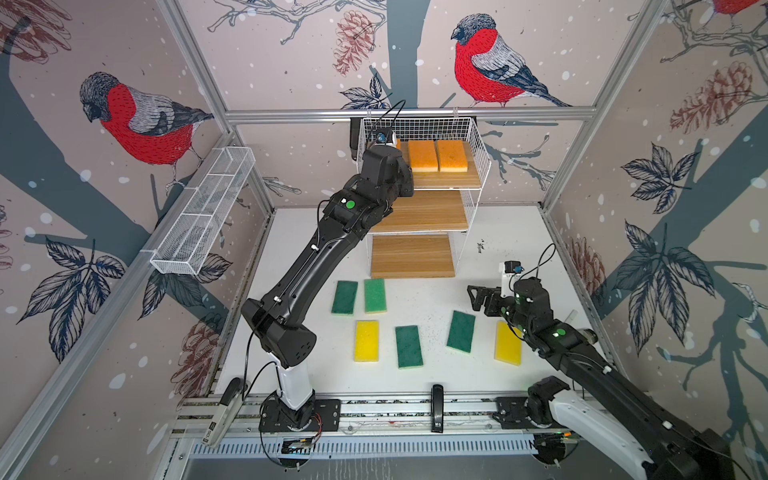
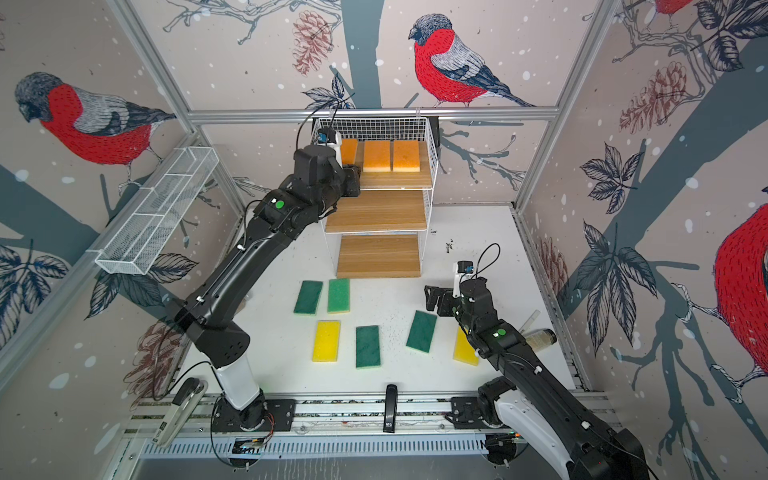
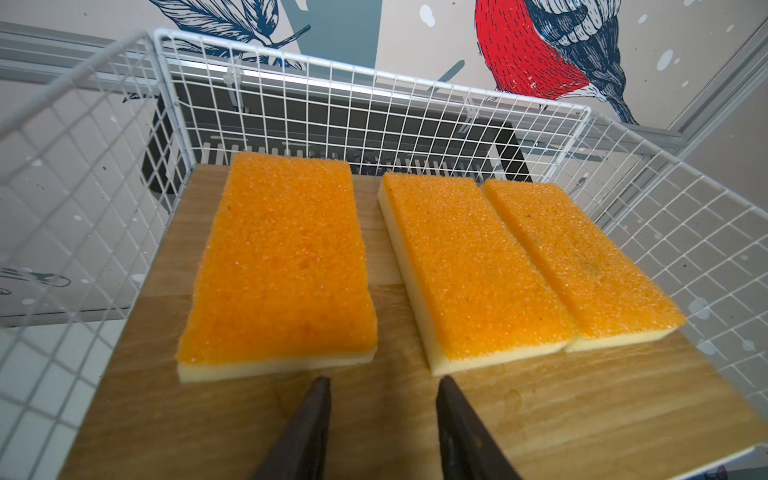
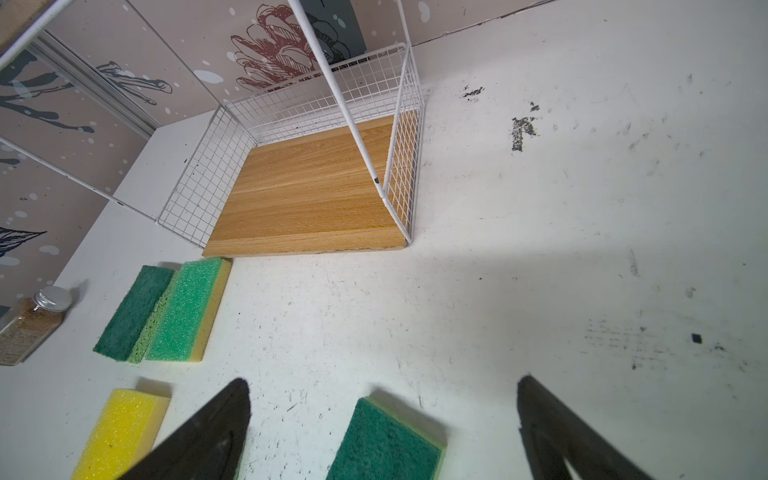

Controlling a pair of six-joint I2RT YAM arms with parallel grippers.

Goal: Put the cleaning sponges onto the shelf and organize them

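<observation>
Three orange sponges lie side by side on the top board (image 3: 582, 399) of the shelf (image 1: 473, 149): one (image 3: 278, 266) apart from a touching pair (image 3: 473, 274), (image 3: 582, 266). My left gripper (image 3: 384, 380) hovers just in front of them, open, with nothing between its fingers. Several green sponges (image 1: 344, 297), (image 1: 375, 295), (image 1: 409, 346), (image 1: 461, 331) and two yellow ones (image 1: 366, 340), (image 1: 508, 345) lie on the white table. My right gripper (image 4: 384, 380) is wide open above a green sponge (image 4: 386, 444), not touching it.
The middle board (image 1: 424, 212) and bottom board (image 1: 411, 255) of the shelf carry nothing. A white mesh tray (image 1: 203, 212) hangs on the left wall. A small brownish jar (image 4: 33, 324) lies near the table's left edge; another jar (image 2: 540, 337) lies beside the right arm.
</observation>
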